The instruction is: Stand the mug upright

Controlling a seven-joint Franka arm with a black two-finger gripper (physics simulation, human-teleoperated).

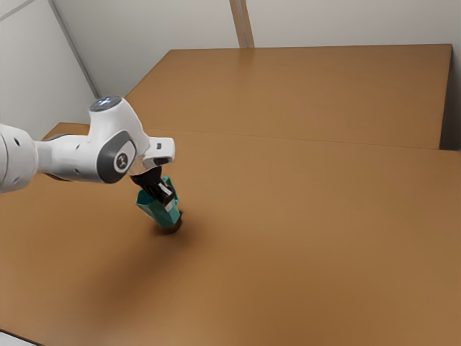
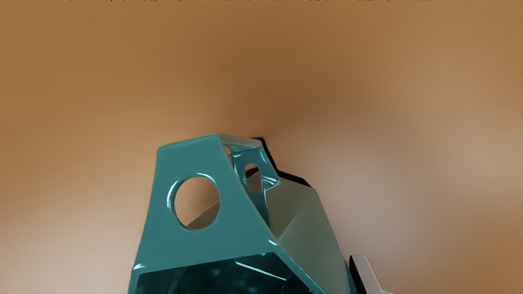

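Note:
The black gripper (image 1: pixel 168 197) reaches down to the teal mug (image 1: pixel 154 210) left of centre in the exterior view, overlapping its upper side. Tilted, the mug has its open mouth toward the arm and its base toward the table. In the wrist view the angular mug (image 2: pixel 245 245) shows its handle, with round holes, beyond the dark mouth. Part of the gripper (image 2: pixel 365 271) shows close beside the mug's outer wall. Whether it holds the mug cannot be told.
The brown table (image 1: pixel 310 238) spreads around the mug, with a dark shadow just under the mug's base. Pale walls (image 1: pixel 338 21) stand behind the far edge of the brown surface in the exterior view.

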